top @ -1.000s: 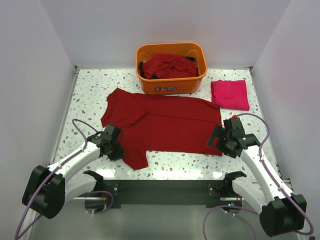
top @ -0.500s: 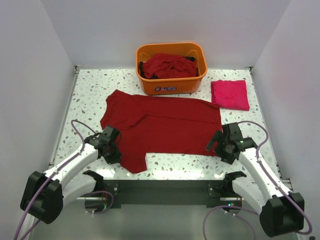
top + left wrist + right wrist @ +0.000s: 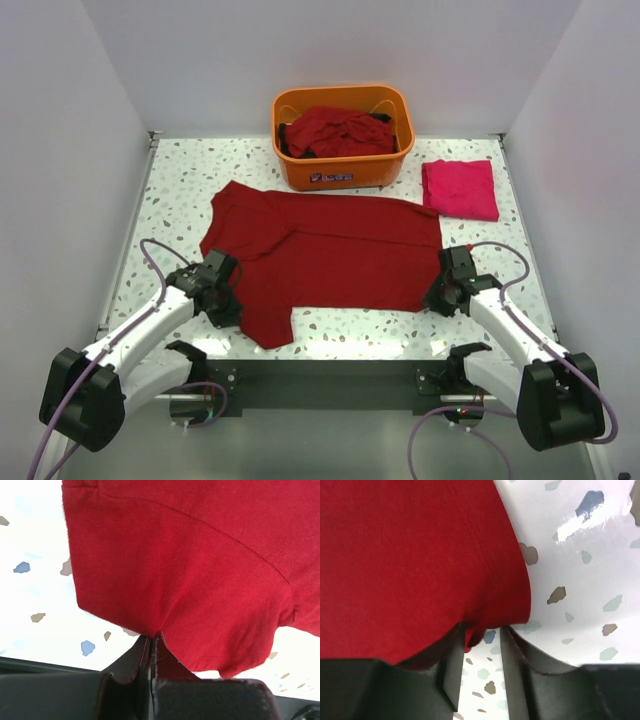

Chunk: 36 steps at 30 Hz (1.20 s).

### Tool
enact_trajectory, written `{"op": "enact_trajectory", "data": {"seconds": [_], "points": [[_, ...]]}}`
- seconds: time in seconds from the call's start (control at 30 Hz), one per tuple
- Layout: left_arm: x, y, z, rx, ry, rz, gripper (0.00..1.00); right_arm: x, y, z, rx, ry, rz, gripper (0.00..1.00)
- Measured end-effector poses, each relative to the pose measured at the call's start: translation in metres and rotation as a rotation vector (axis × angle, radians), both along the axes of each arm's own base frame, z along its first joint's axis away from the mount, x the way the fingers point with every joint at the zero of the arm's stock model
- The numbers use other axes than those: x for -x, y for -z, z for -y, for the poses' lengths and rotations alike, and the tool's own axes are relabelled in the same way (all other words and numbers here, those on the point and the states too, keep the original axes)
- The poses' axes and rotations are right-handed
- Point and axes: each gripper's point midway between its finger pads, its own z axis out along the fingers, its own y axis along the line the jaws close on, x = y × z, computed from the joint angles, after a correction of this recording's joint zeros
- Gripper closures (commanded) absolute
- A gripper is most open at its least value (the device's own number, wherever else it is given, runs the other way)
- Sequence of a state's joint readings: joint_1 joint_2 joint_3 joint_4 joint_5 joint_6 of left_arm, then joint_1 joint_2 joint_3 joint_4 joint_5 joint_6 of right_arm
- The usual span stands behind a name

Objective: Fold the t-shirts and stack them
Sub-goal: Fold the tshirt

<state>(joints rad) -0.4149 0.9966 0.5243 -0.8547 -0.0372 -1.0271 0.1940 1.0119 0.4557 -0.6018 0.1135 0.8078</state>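
Inspector: The spread t-shirt point(image 3: 330, 255)?
Clerk: Plain dark red.
Inspector: The folded t-shirt point(image 3: 459, 189)?
Clerk: Brighter pinkish-red, plain.
Inspector: The tub point(image 3: 380, 168)?
Clerk: Orange; the heaped shirts point(image 3: 335, 130) inside are dark red.
Inspector: The table point(image 3: 170, 190)?
Clerk: White, flecked grey, blue and brown.
Inspector: The left arm point(image 3: 145, 330), the right arm point(image 3: 510, 325)?
Clerk: White, black joints.

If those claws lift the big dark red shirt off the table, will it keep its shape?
Probably not: the dark red shirt puckers where the left claw pinches it, so it likely droops. It lies thin and flat, so probably light.
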Motion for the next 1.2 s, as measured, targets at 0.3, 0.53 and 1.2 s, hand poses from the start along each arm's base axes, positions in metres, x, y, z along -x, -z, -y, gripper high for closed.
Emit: {"op": "enact_trajectory", "data": {"seconds": [0.3, 0.53, 1.2], "points": [[-0.009, -0.015, 0.016, 0.07, 0.06, 0.031, 1.0, -0.002, -0.01, 0.0, -0.006, -0.009, 0.062, 1.0], [-0.022, -0.026, 0.037, 0.153, 0.134, 0.03, 1.0, -0.012, -0.028, -0.001, 0.002, -0.042, 0.095, 1.0], [-0.141, -0.084, 0.04, 0.249, 0.108, 0.244, 1.0, -0.086, -0.07, -0.01, 0.052, -0.128, 0.117, 1.0]]}}
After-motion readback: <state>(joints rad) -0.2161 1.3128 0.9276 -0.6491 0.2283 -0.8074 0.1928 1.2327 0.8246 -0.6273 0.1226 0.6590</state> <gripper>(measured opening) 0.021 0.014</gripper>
